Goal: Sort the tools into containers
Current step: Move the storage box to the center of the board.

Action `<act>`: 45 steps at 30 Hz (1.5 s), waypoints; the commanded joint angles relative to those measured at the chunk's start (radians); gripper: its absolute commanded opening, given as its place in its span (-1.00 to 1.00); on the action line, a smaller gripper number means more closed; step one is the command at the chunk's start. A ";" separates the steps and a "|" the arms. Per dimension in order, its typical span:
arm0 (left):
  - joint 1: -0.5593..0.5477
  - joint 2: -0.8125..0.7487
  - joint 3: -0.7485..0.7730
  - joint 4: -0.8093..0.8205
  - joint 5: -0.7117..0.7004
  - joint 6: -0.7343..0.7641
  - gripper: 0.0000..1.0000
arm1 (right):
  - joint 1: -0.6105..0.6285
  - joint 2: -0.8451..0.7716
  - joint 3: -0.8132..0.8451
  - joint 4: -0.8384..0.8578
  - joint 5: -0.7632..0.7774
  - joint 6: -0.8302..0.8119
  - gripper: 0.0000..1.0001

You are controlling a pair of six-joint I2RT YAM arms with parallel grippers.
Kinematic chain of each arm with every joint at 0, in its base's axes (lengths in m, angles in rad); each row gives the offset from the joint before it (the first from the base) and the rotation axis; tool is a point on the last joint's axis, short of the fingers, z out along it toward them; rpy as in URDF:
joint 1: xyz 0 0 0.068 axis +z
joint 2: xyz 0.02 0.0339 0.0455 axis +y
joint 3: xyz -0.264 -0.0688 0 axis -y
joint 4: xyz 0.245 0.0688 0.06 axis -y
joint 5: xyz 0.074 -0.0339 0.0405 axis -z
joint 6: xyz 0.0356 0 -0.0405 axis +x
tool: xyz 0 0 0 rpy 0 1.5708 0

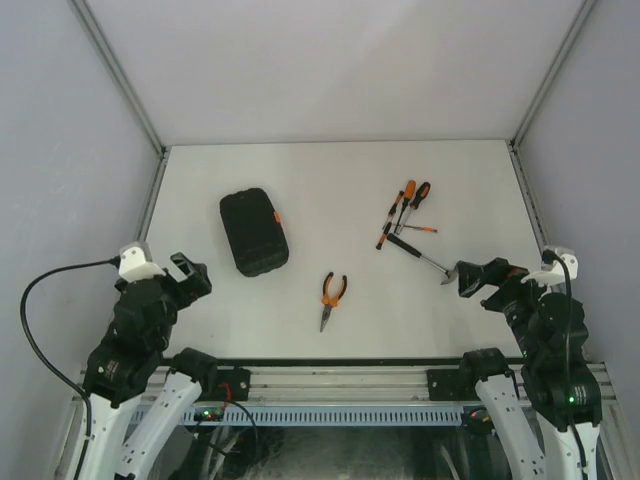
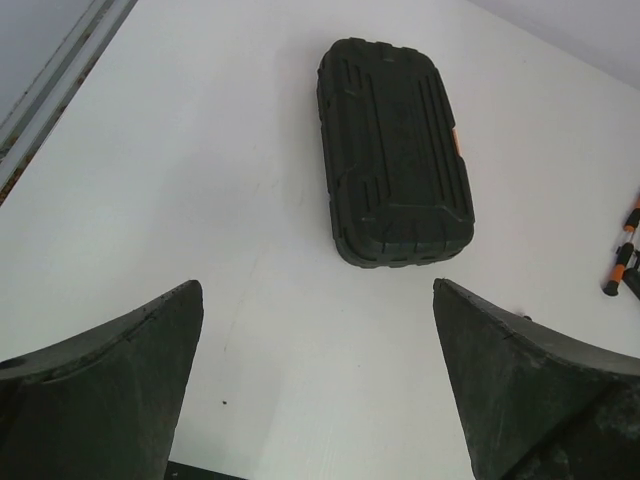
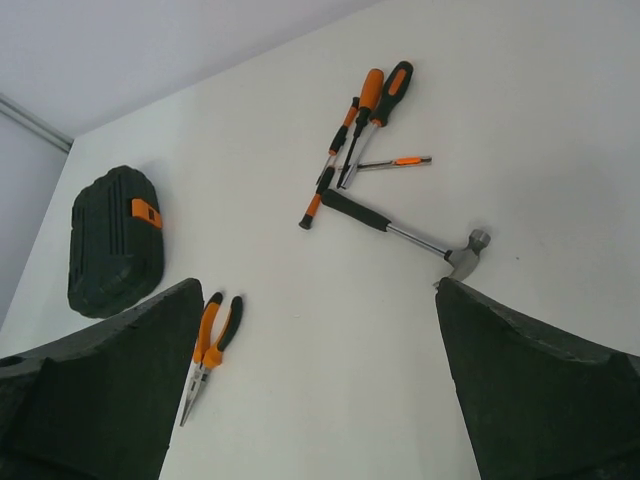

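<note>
**Desk:** What sits closest to the lens?

**Photographer:** Two robot arms at the near edge of a white table (image 1: 330, 170). The left gripper (image 1: 190, 273) and the right gripper (image 1: 478, 277) both have their jaws spread wide. Neither holds anything or touches a tool.

**Desk:** And beyond them?

**Photographer:** Orange-handled pliers (image 1: 333, 291) lie alone mid-table, nose pointing back at the arms. Off to the right, the hammer (image 1: 421, 256) lies with its head just ahead of the right gripper. Its black handle runs up into a cluster of screwdrivers (image 1: 405, 212) that cross and touch one another. Over on the left is the black case (image 1: 254, 232), flat and closed, with its orange latch (image 1: 277, 217) on the side facing the tools.

**Desk:** So nothing is sorted?

**Photographer:** Nothing is in the case, and the lid has to come up first.

**Desk:** Where could it go wrong?

**Photographer:** The case sits loose on a smooth table. A one-armed push at the latch may slide it instead of opening it unless the other arm steadies it. In the cluster, lifting one tool could drag or roll its neighbours. The thin shafts lie flat, so fingers may slip off them or scrape the table.
</note>
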State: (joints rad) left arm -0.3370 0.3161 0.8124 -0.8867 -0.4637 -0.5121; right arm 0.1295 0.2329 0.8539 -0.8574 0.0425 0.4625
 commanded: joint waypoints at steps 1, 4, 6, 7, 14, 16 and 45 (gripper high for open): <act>0.012 0.043 0.076 -0.036 -0.016 -0.012 1.00 | -0.011 0.022 0.033 0.025 -0.030 -0.028 0.99; 0.013 0.077 0.111 -0.112 -0.069 -0.072 1.00 | -0.012 0.049 0.034 0.016 -0.022 -0.018 0.99; 0.013 0.095 0.135 -0.162 -0.118 -0.127 1.00 | -0.013 0.071 0.034 0.013 -0.012 -0.003 0.99; 0.014 0.103 0.145 -0.187 -0.138 -0.161 1.00 | -0.013 0.084 0.036 0.010 -0.009 0.004 0.97; 0.015 0.129 0.173 -0.228 -0.171 -0.267 1.00 | -0.014 0.157 0.021 0.004 -0.003 0.044 0.97; 0.015 0.130 0.173 -0.211 -0.160 -0.269 1.00 | -0.014 0.168 0.005 0.007 0.013 0.059 0.97; 0.039 0.388 0.036 0.236 -0.095 -0.118 1.00 | -0.027 0.260 -0.040 0.040 -0.049 0.070 1.00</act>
State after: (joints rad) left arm -0.3256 0.6342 0.8524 -0.7403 -0.5251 -0.6514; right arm 0.1127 0.5175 0.8124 -0.8639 0.0357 0.5171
